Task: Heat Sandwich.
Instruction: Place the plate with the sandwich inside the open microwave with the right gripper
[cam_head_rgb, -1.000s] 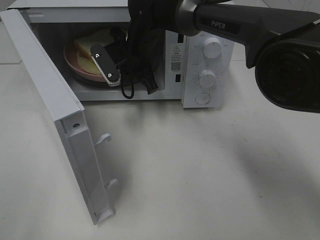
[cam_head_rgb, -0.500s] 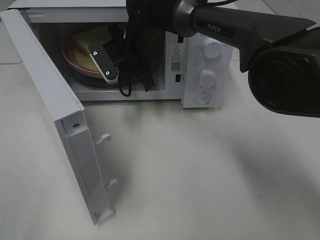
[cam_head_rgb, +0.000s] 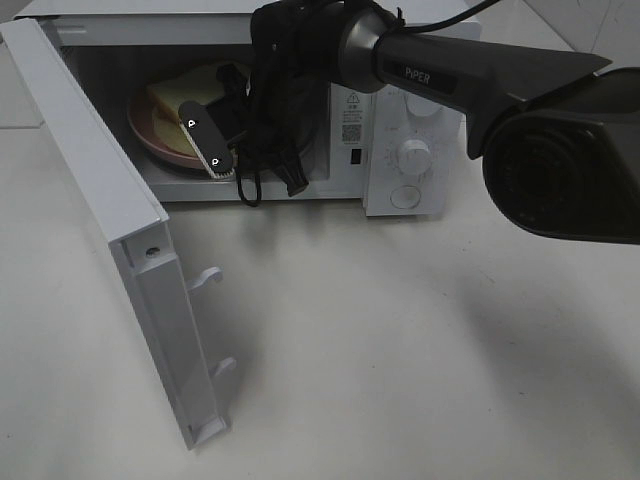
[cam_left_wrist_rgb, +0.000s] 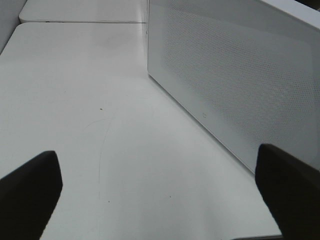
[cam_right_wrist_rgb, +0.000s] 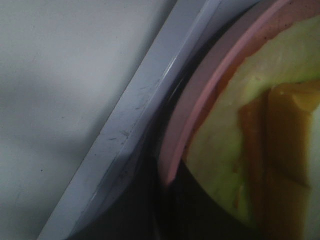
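Note:
The sandwich (cam_head_rgb: 185, 85) lies on a round pink plate (cam_head_rgb: 150, 135) inside the open microwave (cam_head_rgb: 415, 130). My right gripper (cam_head_rgb: 215, 160) reaches into the cavity from the right and is shut on the plate's near rim. In the right wrist view the pink plate rim (cam_right_wrist_rgb: 200, 100) and the pale bread with brown filling of the sandwich (cam_right_wrist_rgb: 240, 140) fill the picture, beside the microwave's front sill (cam_right_wrist_rgb: 135, 125). My left gripper (cam_left_wrist_rgb: 160, 200) is open over bare table, its dark fingertips (cam_left_wrist_rgb: 30, 195) far apart, and it is out of the exterior view.
The microwave door (cam_head_rgb: 110, 200) stands swung wide open toward the front left, its latch hooks (cam_head_rgb: 205, 275) sticking out. The left wrist view shows the door's perforated outer face (cam_left_wrist_rgb: 235, 85). The right arm's dark bulk (cam_head_rgb: 560, 150) covers the upper right. White tabletop (cam_head_rgb: 400, 350) lies in front.
The right arm has swung a little to the left. The gripper and plate shifted slightly inside the cavity, and the jaws stayed shut.

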